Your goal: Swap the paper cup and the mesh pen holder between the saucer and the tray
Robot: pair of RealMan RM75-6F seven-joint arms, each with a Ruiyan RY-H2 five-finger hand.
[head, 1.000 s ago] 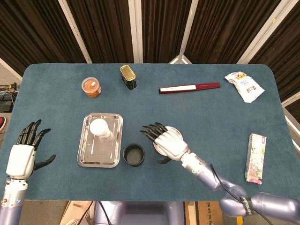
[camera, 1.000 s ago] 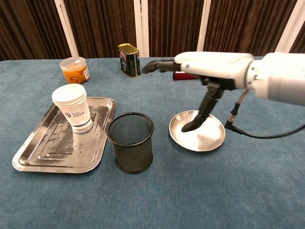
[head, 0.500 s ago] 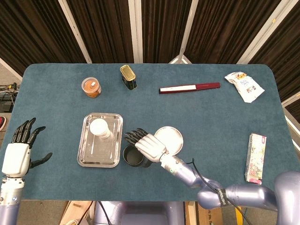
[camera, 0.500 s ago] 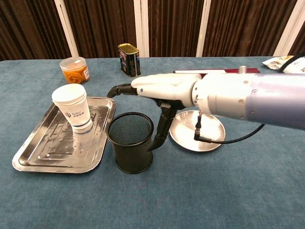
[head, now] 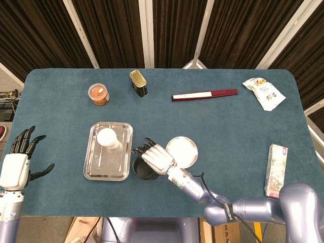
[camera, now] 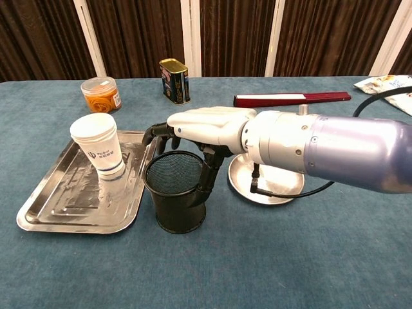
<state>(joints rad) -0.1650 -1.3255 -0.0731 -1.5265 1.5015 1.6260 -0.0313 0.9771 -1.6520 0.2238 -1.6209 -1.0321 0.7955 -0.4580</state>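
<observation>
The right hand point(camera: 203, 125) hovers palm down over the black mesh pen holder point(camera: 175, 199), fingers curling around its far rim and thumb pointing down against its right side; whether it actually grips the holder I cannot tell. The holder stands on the blue tablecloth directly beneath the hand. Just to the hand's right lies the round metal saucer point(camera: 277, 187), bare. To its left, the white paper cup point(camera: 98, 145) stands upright in the steel tray point(camera: 58, 212). The left hand point(head: 16, 164) hangs well apart at the table's left edge, fingers spread, holding nothing.
</observation>
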